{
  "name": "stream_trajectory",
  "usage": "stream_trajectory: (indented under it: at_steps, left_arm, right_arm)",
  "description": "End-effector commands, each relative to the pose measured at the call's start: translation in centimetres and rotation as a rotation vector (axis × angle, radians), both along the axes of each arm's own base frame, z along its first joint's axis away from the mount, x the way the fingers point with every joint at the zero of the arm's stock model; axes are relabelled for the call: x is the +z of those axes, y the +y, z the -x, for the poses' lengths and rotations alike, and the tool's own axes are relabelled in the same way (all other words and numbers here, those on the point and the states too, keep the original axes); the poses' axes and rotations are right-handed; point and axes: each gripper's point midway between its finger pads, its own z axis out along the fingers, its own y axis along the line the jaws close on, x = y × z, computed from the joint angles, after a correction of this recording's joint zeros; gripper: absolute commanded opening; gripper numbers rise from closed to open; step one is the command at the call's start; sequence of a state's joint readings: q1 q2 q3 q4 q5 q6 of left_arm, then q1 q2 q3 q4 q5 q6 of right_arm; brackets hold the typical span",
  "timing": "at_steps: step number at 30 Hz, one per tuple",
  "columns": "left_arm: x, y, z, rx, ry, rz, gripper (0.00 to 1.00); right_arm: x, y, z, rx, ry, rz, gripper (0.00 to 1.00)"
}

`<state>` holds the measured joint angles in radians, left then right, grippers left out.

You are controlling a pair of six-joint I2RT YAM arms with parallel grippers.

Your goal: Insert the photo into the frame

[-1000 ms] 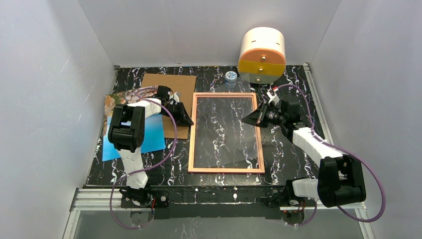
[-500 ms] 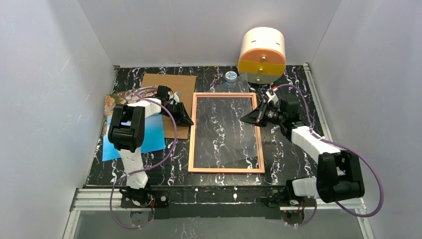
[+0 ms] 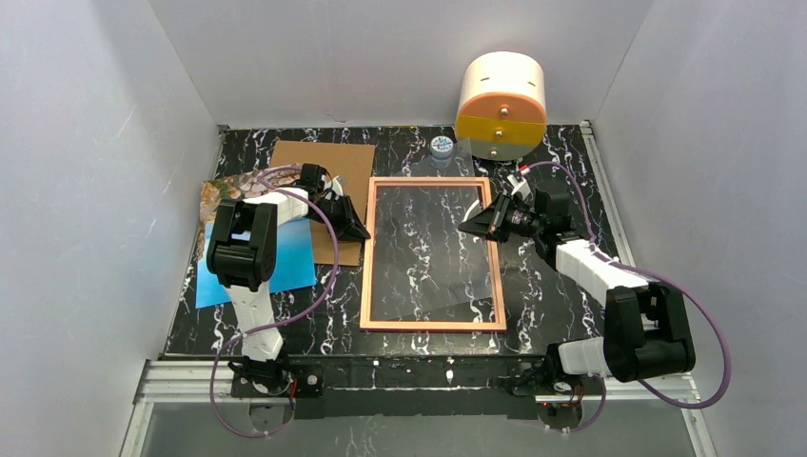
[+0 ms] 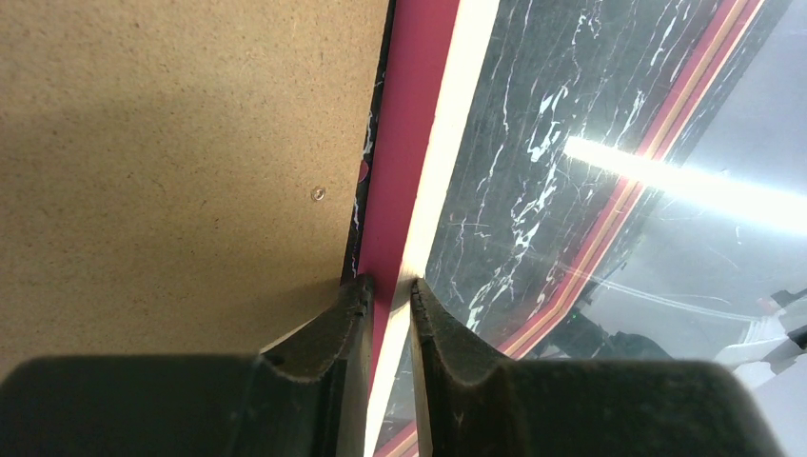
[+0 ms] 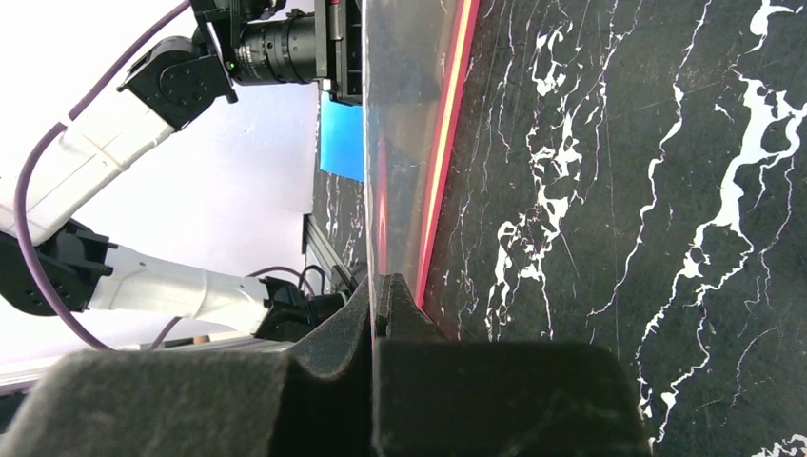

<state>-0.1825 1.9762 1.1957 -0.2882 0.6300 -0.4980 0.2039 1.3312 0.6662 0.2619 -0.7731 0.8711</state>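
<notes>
Frame (image 3: 433,326) lies flat on the black marbled counter (image 3: 561,167) between our two claws, its tan-orange rim facing up. Our left claw (image 3: 359,231) sits at the frame's left rim. In the left wrist view its fingers (image 4: 347,319) are drawn close on that rim — the pink-red edge and a pale strip fill the narrow gap between them. Just outside this claw lies the brown cardboard board (image 3: 319,162), its edge beside the frame.

Our right claw (image 3: 465,227) reaches in over the opposite rim. Its fingers are pressed together on the edge of the clear pane (image 5: 400,143) — we see the sheet edge-on, running straight away from the fingertips, with the frame's red rim just beside it.

Behind the left claw, partly under that arm, the photo (image 3: 293,262) rests on the counter printed side up. The board lies between the photo and the frame.
</notes>
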Motion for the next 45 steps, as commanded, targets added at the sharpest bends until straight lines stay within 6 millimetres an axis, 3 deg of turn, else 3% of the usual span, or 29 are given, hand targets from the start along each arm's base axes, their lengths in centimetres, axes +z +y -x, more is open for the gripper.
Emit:
stream_trajectory:
  at_steps: [1,19,25,33,45]
  left_arm:
    - [-5.7,2.5,3.3,-0.012,0.133,-0.193,0.13]
    - [-5.6,2.5,3.2,-0.012,0.131,-0.193,0.09]
    - [-5.6,2.5,3.1,-0.011,0.13,-0.193,0.09]
    - [-5.8,2.5,3.1,-0.012,0.132,-0.195,0.09]
    - [-5.4,2.5,3.0,-0.007,0.124,-0.195,0.1]
  right_arm:
    - [1.6,0.5,-0.9,0.009,-0.033,-0.029,0.01]
    - [-2.9,-1.0,-0.7,-0.087,0.143,0.111,0.03]
    - [-4.1,-1.9,-0.7,-0.091,0.111,0.196,0.28]
    - [-4.1,-1.5,-1.2,-0.059,0.084,0.189,0.42]
    - [-5.2,-2.2,-0.8,-0.06,0.121,0.264,0.91]
